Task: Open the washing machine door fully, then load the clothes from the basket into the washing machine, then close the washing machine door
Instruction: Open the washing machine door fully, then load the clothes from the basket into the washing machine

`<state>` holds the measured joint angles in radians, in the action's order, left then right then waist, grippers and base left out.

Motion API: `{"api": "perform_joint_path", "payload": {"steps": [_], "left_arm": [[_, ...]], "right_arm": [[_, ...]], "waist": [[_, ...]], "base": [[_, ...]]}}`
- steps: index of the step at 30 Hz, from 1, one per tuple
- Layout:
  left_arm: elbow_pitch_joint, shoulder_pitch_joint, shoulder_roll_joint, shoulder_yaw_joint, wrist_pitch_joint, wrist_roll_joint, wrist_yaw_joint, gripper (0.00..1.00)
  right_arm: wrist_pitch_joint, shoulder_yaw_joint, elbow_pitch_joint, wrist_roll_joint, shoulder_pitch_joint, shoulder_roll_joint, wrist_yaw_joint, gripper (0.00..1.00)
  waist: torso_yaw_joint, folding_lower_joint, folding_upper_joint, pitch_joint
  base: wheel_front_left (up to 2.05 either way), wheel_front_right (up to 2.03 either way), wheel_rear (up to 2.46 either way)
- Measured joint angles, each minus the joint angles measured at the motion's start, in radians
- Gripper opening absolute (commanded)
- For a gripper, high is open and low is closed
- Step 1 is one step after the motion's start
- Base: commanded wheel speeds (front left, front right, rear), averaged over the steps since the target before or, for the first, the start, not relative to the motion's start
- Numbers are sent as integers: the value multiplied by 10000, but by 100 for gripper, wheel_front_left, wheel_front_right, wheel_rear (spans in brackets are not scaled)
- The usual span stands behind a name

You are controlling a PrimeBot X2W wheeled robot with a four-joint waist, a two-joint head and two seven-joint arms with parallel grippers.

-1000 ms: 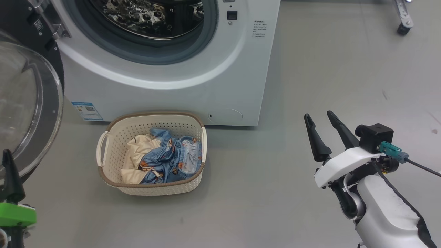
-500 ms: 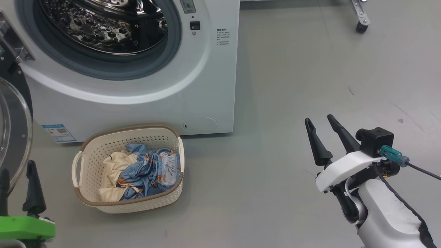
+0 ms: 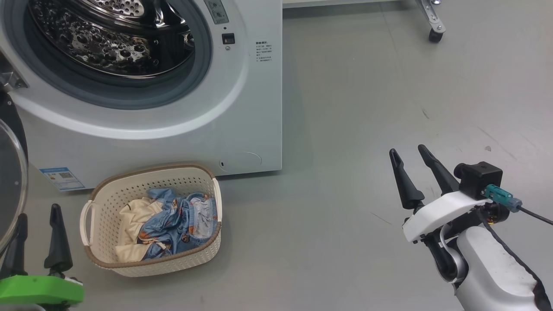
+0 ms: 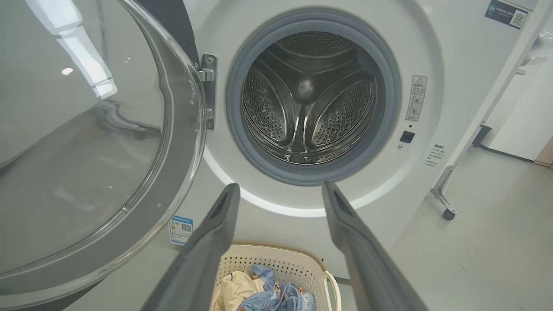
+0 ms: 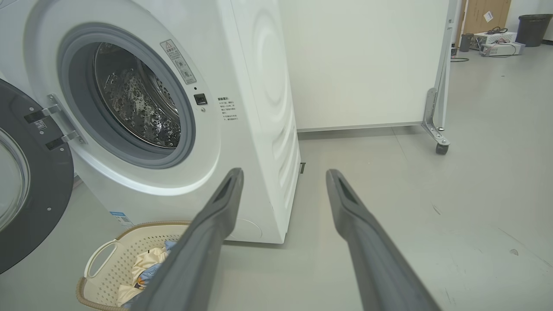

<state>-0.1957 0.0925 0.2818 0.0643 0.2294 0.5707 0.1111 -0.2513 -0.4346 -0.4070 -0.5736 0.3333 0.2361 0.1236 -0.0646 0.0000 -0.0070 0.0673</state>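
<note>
Standing open at the left, the washing machine door (image 4: 86,164) exposes the drum (image 4: 306,95). The basket (image 3: 129,188) sits on the floor (image 3: 345,129) just before the washing machine (image 3: 242,108), clothes (image 3: 173,220) heaped inside. Left gripper (image 3: 39,210) and right gripper (image 3: 406,148) both hover spread and empty, either side of the basket.

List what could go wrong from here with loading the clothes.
The open door stands close by the left jaws; a swing toward the basket could knock it. The clothes lie tangled, so one grab may lift only part, or drag the small basket along.
</note>
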Motion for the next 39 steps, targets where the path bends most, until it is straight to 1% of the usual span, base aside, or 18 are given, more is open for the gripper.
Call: {"api": "perform_joint_path", "payload": {"steps": [7, 9, 20, 23, 39], "left_arm": [[165, -73, -8, 17, 4, -109, -13, 100], [215, -138, -8, 23, 10, -167, -94, 100], [293, -185, -69, 59, 12, -180, -104, 100], [314, -190, -79, 61, 13, -180, -174, 100], [414, -358, -84, 67, 13, -194, -186, 100]], "right_arm": [[0, 38, 104, 2, -25, 73, 0, 100], [0, 56, 119, 0, -29, 86, 0, 100], [0, 73, 159, 2, -69, 161, 0, 100], [0, 71, 169, 2, -81, 161, 0, 100], [0, 63, 219, 2, -249, 163, 0, 100]], "waist": [[-17, 0, 0, 10], [-12, 0, 0, 9], [69, 0, 0, -24], [97, 0, 0, -30], [199, 0, 0, -67]], "base": [[0, 0, 0], [0, 0, 0], [0, 0, 0], [0, 0, 0], [6, -6, 0]]}}
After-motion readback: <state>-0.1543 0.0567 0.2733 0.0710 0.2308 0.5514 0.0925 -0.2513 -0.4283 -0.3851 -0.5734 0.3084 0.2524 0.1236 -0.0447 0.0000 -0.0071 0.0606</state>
